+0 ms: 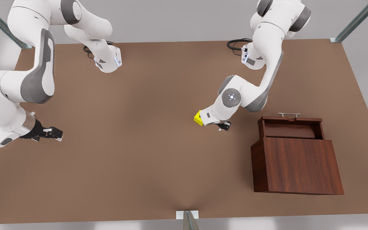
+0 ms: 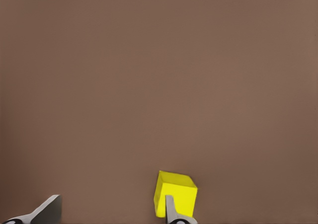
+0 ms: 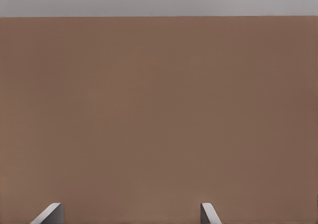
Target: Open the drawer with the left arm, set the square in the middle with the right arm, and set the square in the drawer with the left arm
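The near edge of the counter (image 1: 113, 179) runs along the bottom of the front view, with a small metal bracket (image 1: 187, 215) at its middle, at 6 o'clock. A wide bare brown surface lies between this edge and the arms, so there is much free room in the near half.

At about 4 o'clock stands the cabinet (image 1: 299, 166), dark reddish-brown wood with visible grain, close to the near edge but not touching it. Its drawer (image 1: 291, 127) is pulled out on the far side, a shallow tray in the same wood, and the slim silver handle (image 1: 288, 114) sits on its far wall.

At 9 o'clock the right pincer (image 1: 56, 133) hangs high over the counter near the front view's left edge, with its black fingers apart and nothing between them. In the right wrist view the two grey fingertips (image 3: 49, 214) stand wide apart over bare counter, and the far edge of the counter is seen against a grey wall.

Near the centre, slightly toward 3 o'clock, the left pincer (image 1: 224, 125) is above the counter, and the drawer is near it, toward the front view's right. The square (image 1: 198, 118) is a small bright yellow cube with sharp edges, lying on the counter just beside the wrist of this pincer. In the left wrist view the fingers are spread, and one fingertip (image 2: 171, 211) stands in front of the square (image 2: 176, 193), which is not between them; the pincer is released.
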